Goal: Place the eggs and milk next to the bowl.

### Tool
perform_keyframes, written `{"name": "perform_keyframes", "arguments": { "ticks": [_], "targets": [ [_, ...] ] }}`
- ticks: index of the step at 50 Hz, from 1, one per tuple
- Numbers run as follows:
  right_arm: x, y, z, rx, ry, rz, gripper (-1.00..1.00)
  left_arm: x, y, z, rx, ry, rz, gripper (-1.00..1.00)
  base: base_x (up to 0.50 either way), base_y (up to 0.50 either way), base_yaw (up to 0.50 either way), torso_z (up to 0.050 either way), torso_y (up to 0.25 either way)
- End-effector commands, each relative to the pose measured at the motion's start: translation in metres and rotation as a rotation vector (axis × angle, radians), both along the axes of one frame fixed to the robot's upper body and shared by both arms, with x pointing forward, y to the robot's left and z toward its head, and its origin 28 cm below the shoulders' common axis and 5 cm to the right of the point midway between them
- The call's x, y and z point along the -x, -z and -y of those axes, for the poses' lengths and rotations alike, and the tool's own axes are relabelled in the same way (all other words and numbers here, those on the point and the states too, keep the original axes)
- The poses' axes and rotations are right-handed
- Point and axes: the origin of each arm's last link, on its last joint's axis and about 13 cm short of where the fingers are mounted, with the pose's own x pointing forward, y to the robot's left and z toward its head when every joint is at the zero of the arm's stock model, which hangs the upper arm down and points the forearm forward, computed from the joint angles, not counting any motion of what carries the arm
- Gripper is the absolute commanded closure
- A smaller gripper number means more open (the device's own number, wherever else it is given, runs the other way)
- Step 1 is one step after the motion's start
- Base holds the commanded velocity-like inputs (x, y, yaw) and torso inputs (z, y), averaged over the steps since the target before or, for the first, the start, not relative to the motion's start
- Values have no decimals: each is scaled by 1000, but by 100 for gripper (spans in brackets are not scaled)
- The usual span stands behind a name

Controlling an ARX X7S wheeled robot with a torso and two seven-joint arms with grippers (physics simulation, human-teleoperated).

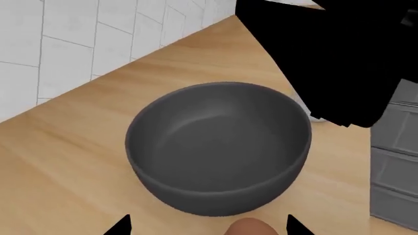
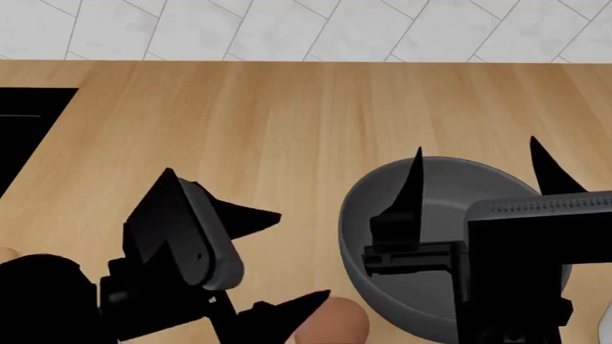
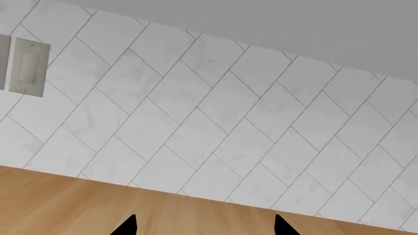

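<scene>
**Brown egg between left fingers, just beside the grey bowl**

Reddish-brown egg (image 2: 333, 320): on the wooden counter (image 2: 287, 122), low in the head view, at about 8 o'clock from the bowl (image 2: 383, 215) and close against its outer wall; actual contact cannot be confirmed. In the left wrist view the same egg shows only as a brown cap at the frame edge, between the two dark fingertips.

Bowl: large, deep, matte dark grey, upright, inside bare as far as visible. Sits on the counter toward the right of the head view.

Left gripper (image 2: 292, 261): fingers spread, one tip at 10 o'clock from the egg, the other at the egg's far-left side. Jaws apart; whether either pad touches the egg cannot be told.

Right gripper (image 2: 475, 168): over the bowl, fingers pointing toward the wall, set wide apart, nothing between them. Its wrist camera sees only white tiled wall (image 3: 216, 112), a pale wall plate (image 3: 27, 67) and a strip of counter.

Black sink (image 2: 24, 136): at 9 o'clock, far left edge of the counter, well apart from the bowl.

Pale egg and milk: not identified in any view.
</scene>
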Motion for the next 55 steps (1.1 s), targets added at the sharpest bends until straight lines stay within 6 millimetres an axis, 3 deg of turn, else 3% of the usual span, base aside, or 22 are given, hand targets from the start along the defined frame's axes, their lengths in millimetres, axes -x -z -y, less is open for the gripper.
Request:
{"name": "perform_keyframes", "arguments": {
  "ticks": [1, 10, 33, 55],
  "targets": [
    [0, 2, 0, -4, -2, 1, -100, 15, -7, -22, 59, -135, 24, -100, 0, 0, 0, 0, 0],
    [-2, 5, -1, -13, -11, 0, -100, 38, -14, -35, 58, -288, 67, -100, 0, 0, 0, 0, 0],
    [-4, 6, -3, -20, -26, -1, -100, 57, -7, -69, 17, -675, 111, -100, 0, 0, 0, 0, 0],
    [-8, 13, -5, -29, -39, -7, -100, 81, 6, -82, 57, -986, 128, -100, 0, 0, 0, 0, 0]
  ]
}}
